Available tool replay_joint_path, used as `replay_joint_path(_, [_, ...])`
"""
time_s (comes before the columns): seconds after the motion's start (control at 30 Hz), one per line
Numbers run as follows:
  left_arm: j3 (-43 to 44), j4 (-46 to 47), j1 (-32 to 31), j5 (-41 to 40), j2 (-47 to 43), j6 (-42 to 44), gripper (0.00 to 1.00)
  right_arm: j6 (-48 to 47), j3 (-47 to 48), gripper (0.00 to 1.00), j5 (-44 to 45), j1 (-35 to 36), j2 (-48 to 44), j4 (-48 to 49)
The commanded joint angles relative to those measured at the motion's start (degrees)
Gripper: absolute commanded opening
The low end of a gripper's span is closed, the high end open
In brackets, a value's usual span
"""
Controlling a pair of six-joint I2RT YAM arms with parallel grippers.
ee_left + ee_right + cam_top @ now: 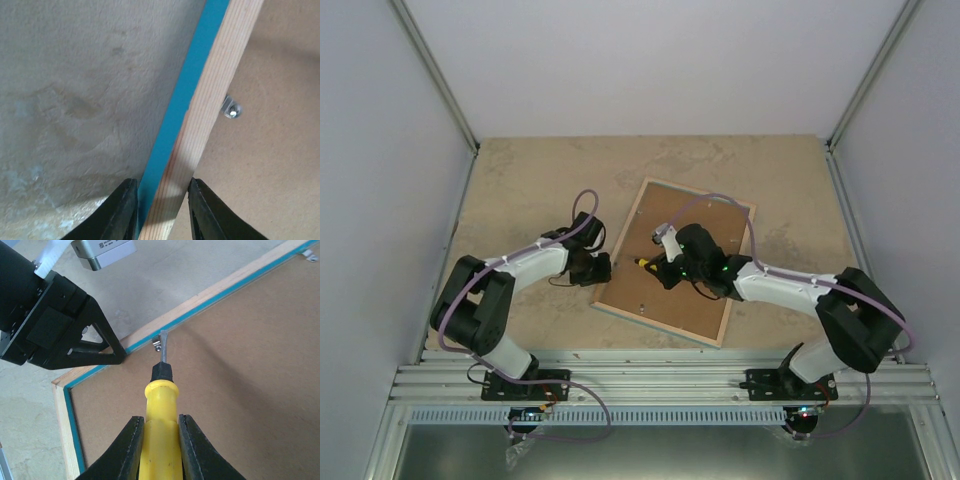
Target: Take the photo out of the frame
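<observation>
Tab-release step: we logged frame (695,312) face-down on desk (520,180), photo hidden under it, L gripper (161,189) clamped on its edge, R gripper (160,421) closed on screwdriver (161,400) w/ tip pointed towards tab, not yet at it (157,343); nxt, we judged, lever tab aside.

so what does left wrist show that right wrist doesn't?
Only left wrist: the left gripper closed across the frame rail, with both contact sides visible. Only right wrist: the right gripper holding a yellow screwdriver, tip pointed towards a metal tab, not yet at it. Both: the left gripper at that rail, the brown backing board, the turquoise edge, the table.
</observation>
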Motion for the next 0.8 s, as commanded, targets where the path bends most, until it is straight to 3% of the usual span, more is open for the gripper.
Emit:
replay_joint_path(0.0, [-1.27, -1.48, -0.37, 0.17, -2.15, -1.55, 0.33, -1.36, 2.99, 0.00, -1.75, 1.65, 3.13, 1.53])
replay_joint_path(0.37, [1.90, -3.82, -0.37, -2.11, 0.25, 3.28, 0.41, -1.52, 5.58, 0.00, -1.74, 3.09, 8.67, 1.67])
replay_joint_path(0.63, [4.57, -4.59, -0.35, -1.88, 3.52, 6.81, 0.40, -1.67, 7.32, 0.00, -1.98, 3.17, 11.46, 1.33])
replay_joint_path(0.77, [5.10, -4.56, -0.40, -1.68, 4.78, 7.47, 0.34, -1.70, 7.64, 0.01, -1.87, 3.19, 11.76, 0.64])
